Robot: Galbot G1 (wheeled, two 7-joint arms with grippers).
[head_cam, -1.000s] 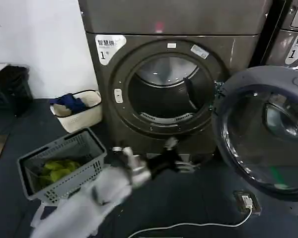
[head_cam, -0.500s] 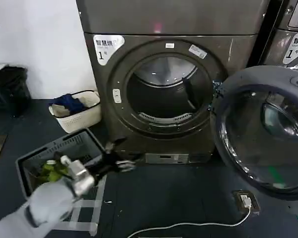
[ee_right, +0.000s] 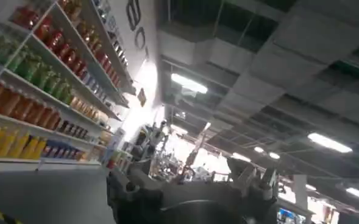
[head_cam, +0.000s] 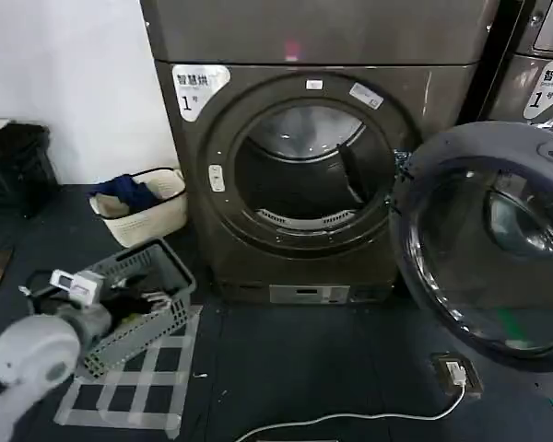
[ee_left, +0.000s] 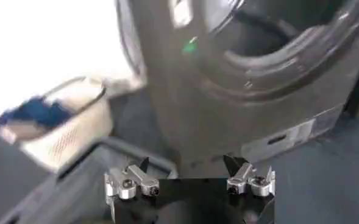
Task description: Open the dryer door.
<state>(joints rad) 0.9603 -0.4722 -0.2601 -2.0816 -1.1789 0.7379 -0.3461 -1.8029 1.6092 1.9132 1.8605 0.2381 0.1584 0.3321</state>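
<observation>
Dryer door swung open; white basket w/ blue clothes; left gripper fingers wide.

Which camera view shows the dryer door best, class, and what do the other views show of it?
The head view: the door hangs swung wide open beside the drum opening, its grey inner side showing. The left wrist view catches the machine's front and opening, not the door. The right wrist view faces shelves and ceiling.

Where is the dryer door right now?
In the head view the dryer door stands swung fully open at the right of the drum opening, its dark inner side facing the camera, in front of the neighbouring machine.
</observation>
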